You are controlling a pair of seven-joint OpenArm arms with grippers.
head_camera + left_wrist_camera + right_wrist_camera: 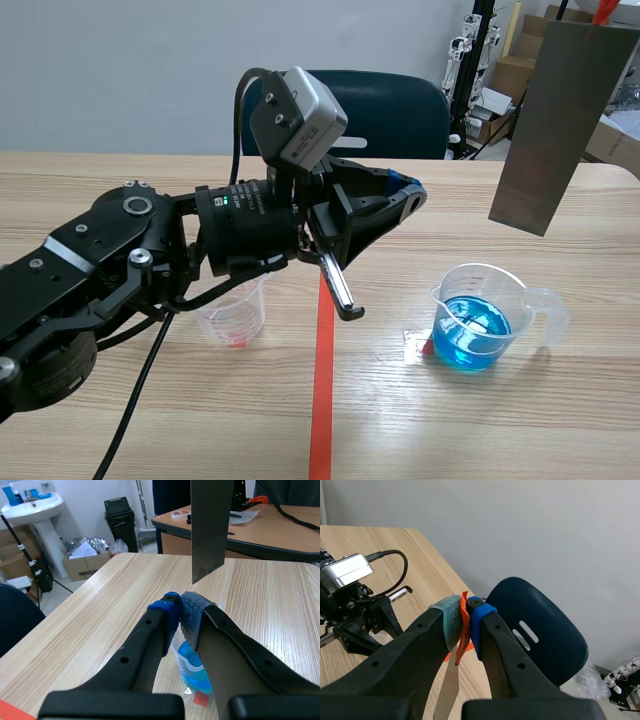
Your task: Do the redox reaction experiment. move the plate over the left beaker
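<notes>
A grey metal plate (560,120) hangs upright over the table's far right, above and behind the right beaker (475,322), which holds blue liquid. My right gripper (466,617) is shut on the orange tab (463,647) at the plate's top; the plate (447,690) hangs below it, seen edge-on. The small clear left beaker (235,315) stands left of the tape line, partly hidden by my left arm. My left gripper (405,195) is shut on nothing and raised above the table's middle. In the left wrist view its fingertips (180,612) meet above the blue beaker (192,667), with the plate (212,525) ahead.
An orange-red tape line (322,400) runs down the table's middle. A small red and white scrap (415,345) lies beside the blue beaker. A dark blue chair (400,110) stands behind the far edge. Another table (260,525) and boxes lie beyond.
</notes>
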